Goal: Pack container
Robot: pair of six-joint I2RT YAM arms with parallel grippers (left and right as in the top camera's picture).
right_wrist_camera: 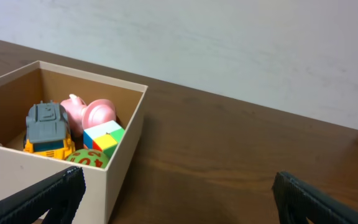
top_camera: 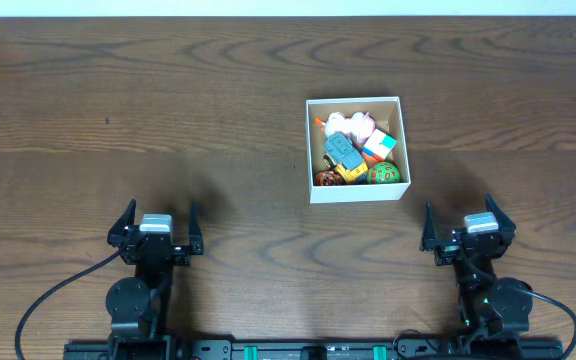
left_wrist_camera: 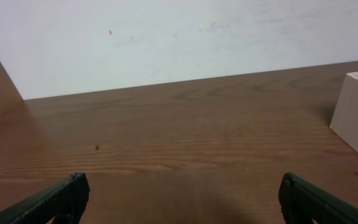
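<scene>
At 7 and 5 o'clock, left gripper (top_camera: 160,212) and right gripper (top_camera: 460,212) sit spread and empty. Beyond, at 11 o'clock from the right one, the container (top_camera: 310,150) holds toys (top_camera: 343,150); a low reach could shove its thin wall

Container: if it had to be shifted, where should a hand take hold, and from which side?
The right wall of the container, toward its far end, from above with the open right hand, one finger inside, one outside. The walls are thin and upright, the box looks too wide to span, and the toys seem to leave room there.
</scene>
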